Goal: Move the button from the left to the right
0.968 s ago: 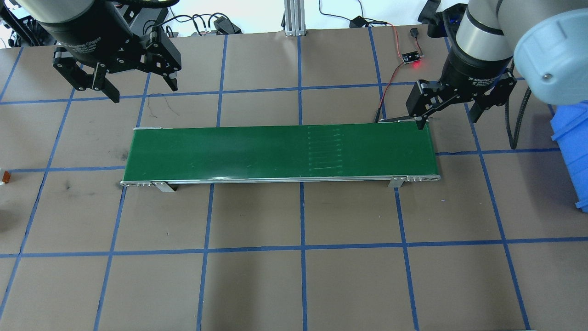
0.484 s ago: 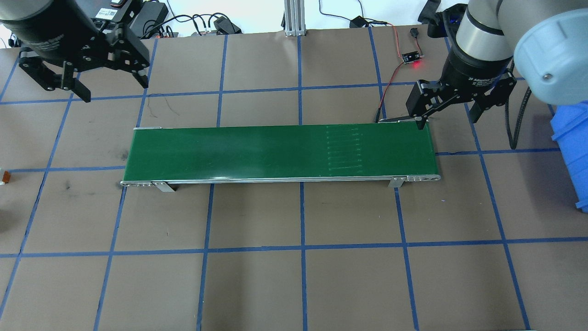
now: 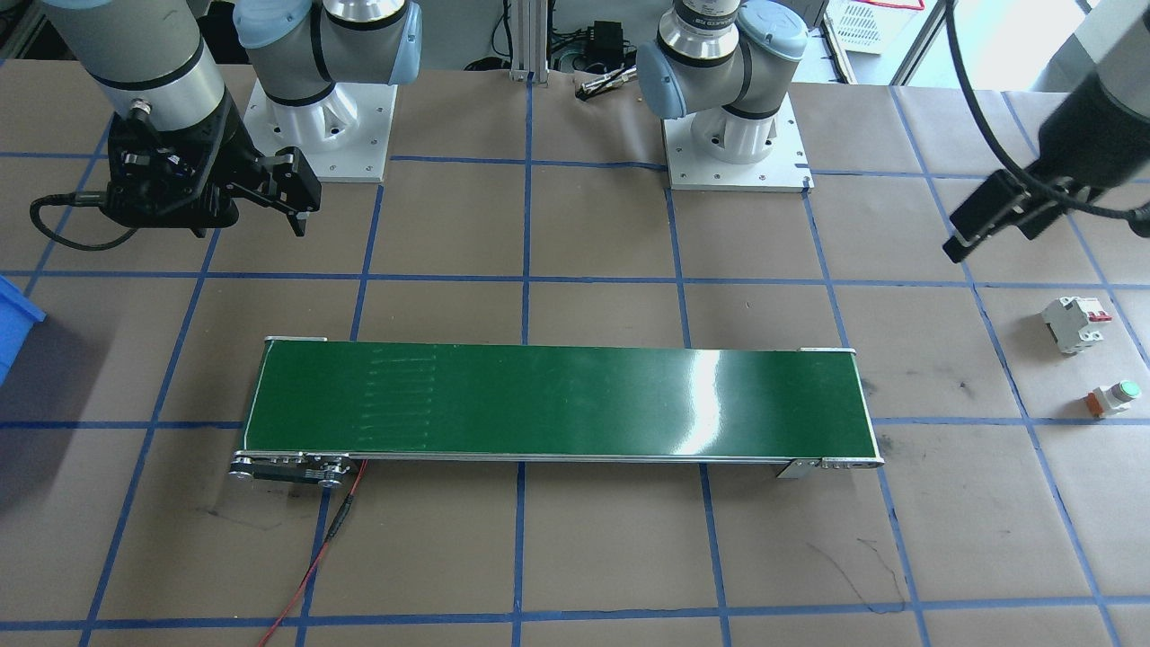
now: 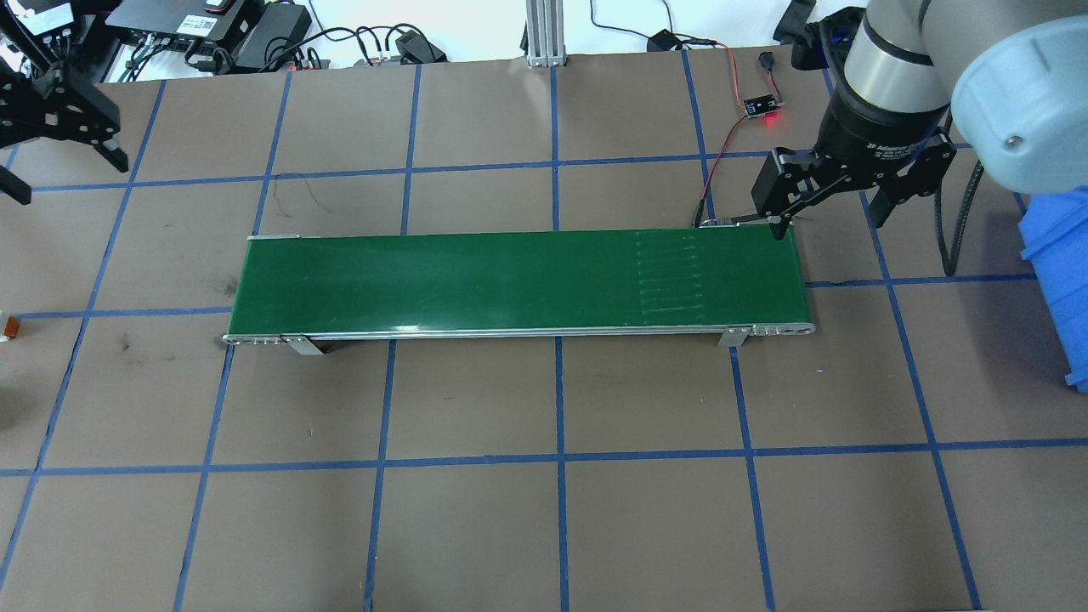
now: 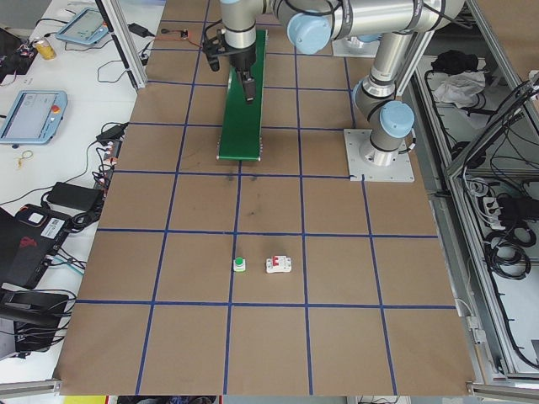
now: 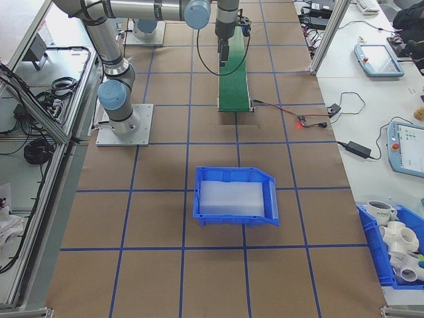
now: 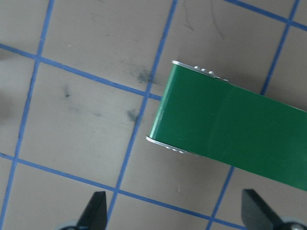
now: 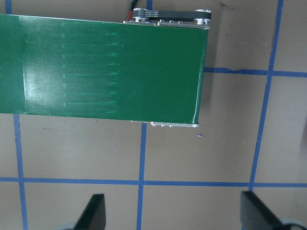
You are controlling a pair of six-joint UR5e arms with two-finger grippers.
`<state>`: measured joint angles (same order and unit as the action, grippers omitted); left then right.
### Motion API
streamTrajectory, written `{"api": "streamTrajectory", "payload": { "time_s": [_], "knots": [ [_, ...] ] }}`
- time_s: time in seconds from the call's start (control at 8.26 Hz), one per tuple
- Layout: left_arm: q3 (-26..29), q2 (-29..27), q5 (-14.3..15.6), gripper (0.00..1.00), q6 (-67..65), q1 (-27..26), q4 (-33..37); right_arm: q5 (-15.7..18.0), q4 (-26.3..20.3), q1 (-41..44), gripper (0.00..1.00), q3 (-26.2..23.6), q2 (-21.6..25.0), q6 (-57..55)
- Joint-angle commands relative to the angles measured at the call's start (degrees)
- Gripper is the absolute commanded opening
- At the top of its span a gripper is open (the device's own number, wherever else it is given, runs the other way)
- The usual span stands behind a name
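Observation:
The button, with a green cap, white body and orange-red base, rests on the brown table past the conveyor's left end; it also shows in the exterior left view. My left gripper hangs open and high over the table's left side, apart from the button and holding nothing. Its wrist view shows the left gripper with spread fingertips over the belt's end. My right gripper is open and empty at the conveyor's right end, as the right wrist view shows.
A green conveyor belt lies across the table's middle. A white circuit breaker with red levers sits beside the button. A blue bin stands at the right edge. A small board with a red light and wires lies at the back.
My left gripper has swung leftward, away from the conveyor's left end toward the table's edge. The ribbed mark on the belt has shifted right. The right gripper has stayed put.

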<state>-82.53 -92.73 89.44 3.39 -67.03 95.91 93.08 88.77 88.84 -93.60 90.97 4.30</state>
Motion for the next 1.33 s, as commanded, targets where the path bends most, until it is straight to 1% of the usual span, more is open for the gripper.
{"api": "streamTrajectory", "payload": {
  "time_s": [0.0,0.12,0.24,0.36,0.48,0.61,0.85,1.09,1.21],
  "knots": [
    [0.18,-8.50,5.99,1.00,10.56,13.72,-9.19,0.00,0.00,0.02,1.00,0.00,0.00,0.00],
    [0.18,-11.48,6.71,1.00,13.72,16.55,-10.73,0.00,0.00,0.02,1.00,0.00,0.00,0.00],
    [0.70,-14.91,7.06,1.00,20.54,18.23,-12.83,0.00,0.00,-0.07,1.00,0.00,0.00,0.00],
    [0.88,-18.16,7.07,1.00,25.04,19.90,-17.64,0.00,0.00,0.02,1.00,0.00,0.00,0.00],
    [0.88,-21.85,6.89,1.00,30.92,22.70,-23.08,0.00,0.00,0.02,1.00,0.00,0.00,0.00],
    [0.97,-24.84,6.89,1.00,34.63,24.99,-24.70,0.00,0.00,0.02,1.00,0.00,0.00,0.00],
    [2.36,-27.50,6.37,1.00,40.87,26.07,-26.38,0.00,0.00,-0.07,1.00,0.00,0.00,0.00],
    [2.64,-30.31,6.10,1.00,42.92,26.24,-28.05,0.00,0.00,0.02,1.00,0.00,0.00,0.00],
    [2.55,-31.80,5.58,1.00,44.24,26.51,-31.45,0.00,0.00,0.02,1.00,0.00,0.00,0.00]
  ]
}}
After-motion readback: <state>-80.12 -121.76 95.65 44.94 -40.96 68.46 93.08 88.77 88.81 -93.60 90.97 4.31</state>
